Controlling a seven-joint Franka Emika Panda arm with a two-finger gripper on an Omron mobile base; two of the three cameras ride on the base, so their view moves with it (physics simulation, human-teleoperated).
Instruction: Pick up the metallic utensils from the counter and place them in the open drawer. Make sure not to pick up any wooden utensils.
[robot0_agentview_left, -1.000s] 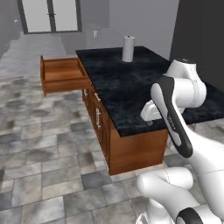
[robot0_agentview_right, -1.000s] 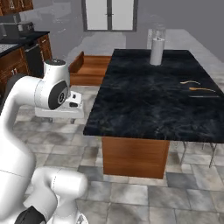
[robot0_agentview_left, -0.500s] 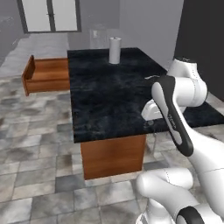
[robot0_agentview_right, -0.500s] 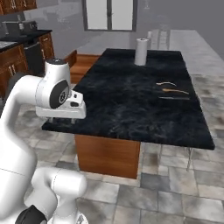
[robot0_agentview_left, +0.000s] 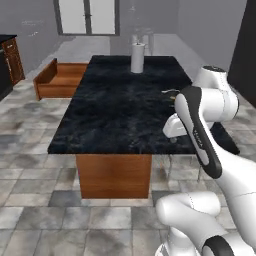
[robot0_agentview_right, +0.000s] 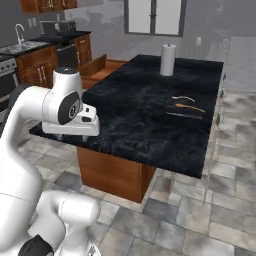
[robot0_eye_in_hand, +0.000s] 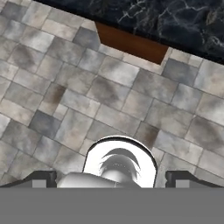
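Home kitchen, rendered. Black stone island counter (robot0_agentview_right: 135, 107) on wood base, wall cabinets (robot0_agentview_right: 42, 62) with sink faucet (robot0_agentview_right: 20, 34), grey tile floor (robot0_agentview_left: 30, 165).

On the island counter (robot0_agentview_right: 135, 107), the utensils (robot0_agentview_right: 186, 106) lie at 3 o'clock, a paper roll (robot0_agentview_right: 168, 59) at 12; the open drawer (robot0_agentview_right: 95, 70) juts at 10.

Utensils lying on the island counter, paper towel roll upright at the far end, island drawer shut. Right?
Not quite: the open drawer is pulled out from the far left end of the counter, as the left base view shows. The rest holds: the utensils lie on the counter and the paper towel roll stands upright at the far end.
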